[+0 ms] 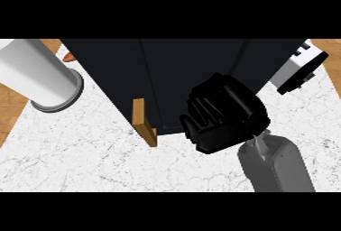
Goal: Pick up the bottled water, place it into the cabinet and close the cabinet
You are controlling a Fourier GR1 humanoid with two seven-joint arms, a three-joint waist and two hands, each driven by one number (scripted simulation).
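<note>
Right hand right of centre in my view, fingers curled; whether they grip anything I cannot tell. No bottled water visible to me. Beyond the fingertips: matte black cabinet, wooden door handle. Risk: knuckles clip the door, cabinet stays ajar. Counter speckled white marble; smooth white cylinder far left.

No text, label, brand, number or sign can be read anywhere in the head view. The dark cabinet across the upper middle of the frame has plain faces, the white cylindrical container at the upper left is unmarked, and the white and black appliance at the upper right carries only black slots, no lettering. The white marbled counter shows only veining.
</note>
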